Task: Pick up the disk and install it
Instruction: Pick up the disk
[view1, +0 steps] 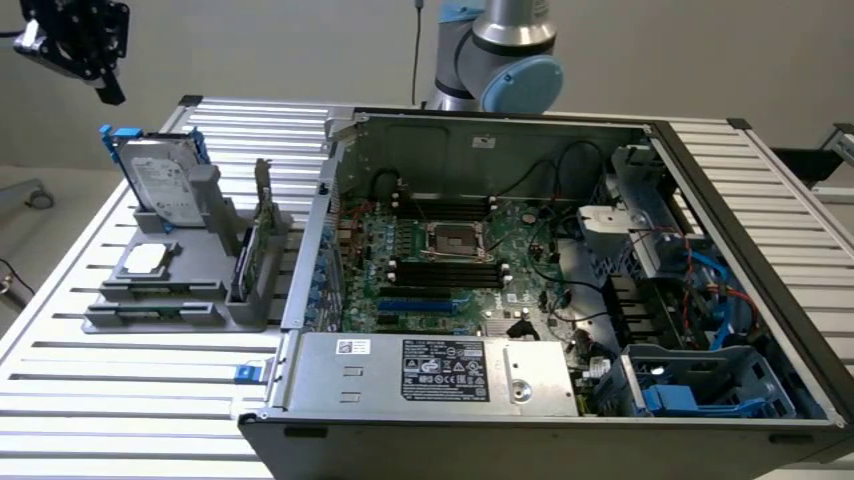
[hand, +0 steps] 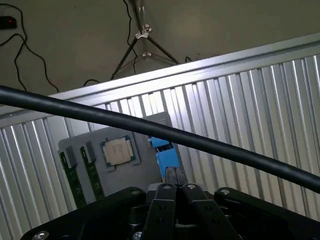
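The disk, a silver-grey drive with a white label in a blue carrier frame, stands upright in a grey holder at the exterior view's left. My gripper hangs high above and a little to the left of it, well apart from it. In the wrist view the black fingers are pressed together with nothing between them, so the gripper is shut. Just past the fingertips the blue carrier edge of the disk shows from above.
An open computer case lies on the slatted metal table, with a grey power-supply box at its front. The holder also carries a small square chip and upright cards. A black cable crosses the wrist view.
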